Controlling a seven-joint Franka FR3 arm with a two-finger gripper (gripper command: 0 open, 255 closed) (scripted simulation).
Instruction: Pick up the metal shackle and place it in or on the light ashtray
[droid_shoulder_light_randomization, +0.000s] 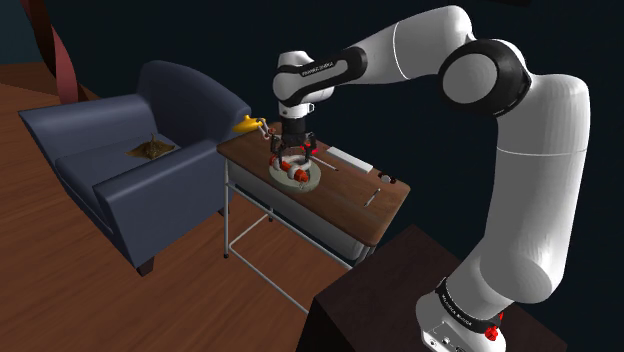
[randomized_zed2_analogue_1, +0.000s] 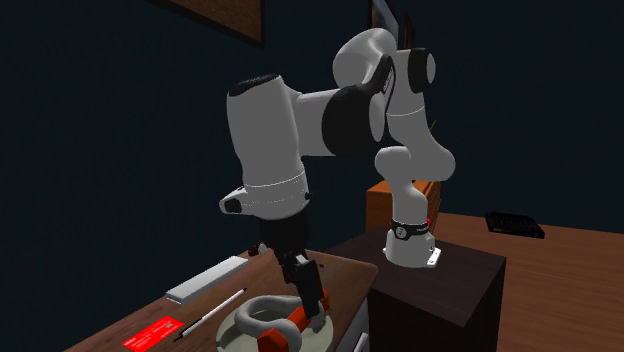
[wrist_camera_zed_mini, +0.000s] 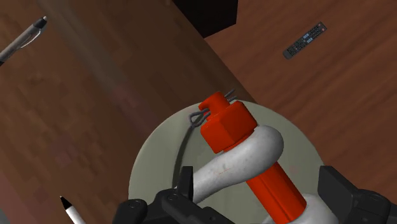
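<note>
Showed end effector (wrist_camera_zed_mini: 259, 183) spread wide, gripping nothing. Showed metal shackle (wrist_camera_zed_mini: 238, 162), red-pinned, directly below between fingers (wrist_camera_zed_mini: 347, 198), resting on light ashtray (wrist_camera_zed_mini: 159, 159) on desk (wrist_camera_zed_mini: 95, 83). Judged placing nearly done; next needed straight lift clear.

No text can be read with certainty. A line of small white lettering is seen on the dark band (droid_shoulder_light_randomization: 318, 72) of the arm (droid_shoulder_light_randomization: 530, 170) near its wrist, and a second line on the dark ring (droid_shoulder_light_randomization: 462, 312) at the arm's base, but both are too small to be made out letter by letter. Faint pale marks are carried by the red card (randomized_zed2_analogue_1: 153, 331) at the near left of the second exterior view, and pale buttons are shown on the remote control (wrist_camera_zed_mini: 305, 39), none of them legible.
</note>
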